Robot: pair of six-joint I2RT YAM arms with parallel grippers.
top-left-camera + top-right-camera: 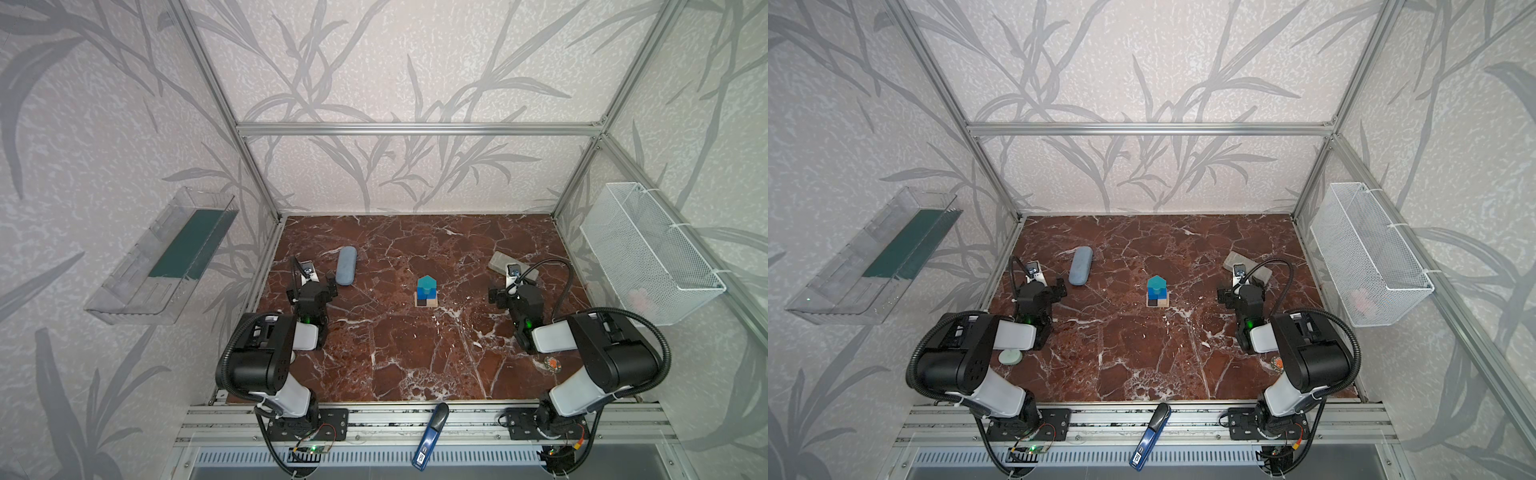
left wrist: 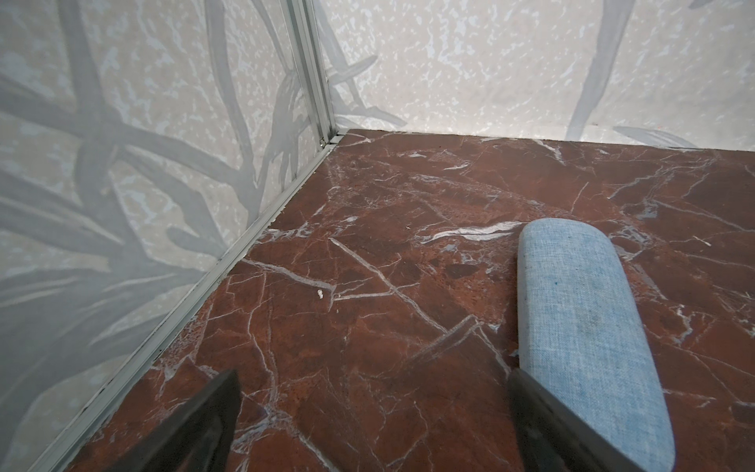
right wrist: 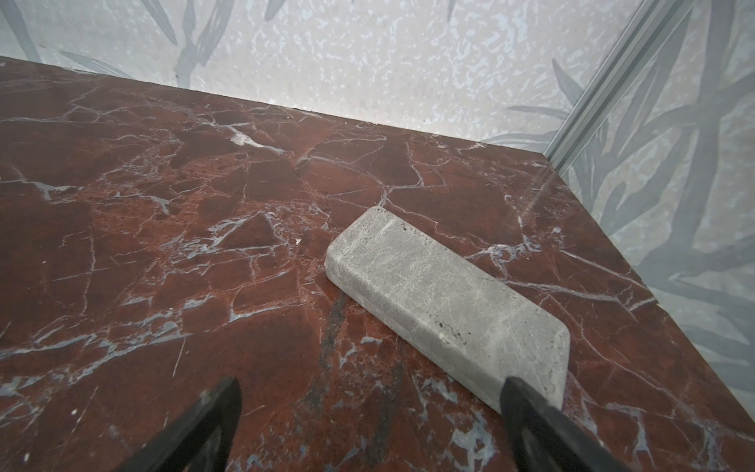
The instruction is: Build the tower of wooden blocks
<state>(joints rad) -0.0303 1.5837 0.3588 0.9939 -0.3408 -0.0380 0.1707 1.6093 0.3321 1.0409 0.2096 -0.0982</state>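
Teal-capped tower (image 1: 426,291) upright on desk (image 1: 374,332), peak up.
Mesh basket (image 1: 665,249) holds something pink (image 1: 638,296); both arms' jaws gape wide, empty.

Pale wallpaper (image 1: 415,62) with grey leaf pattern seen on back and side walls. Aluminium frame (image 1: 415,129) fixed along corners and across back wall. Table top (image 1: 395,353) covered in red-brown marble pattern, white veins. Clear plastic shelf (image 1: 124,291) mounted on left wall. White wire basket (image 1: 648,249) hung on right wall. Light soft, even.
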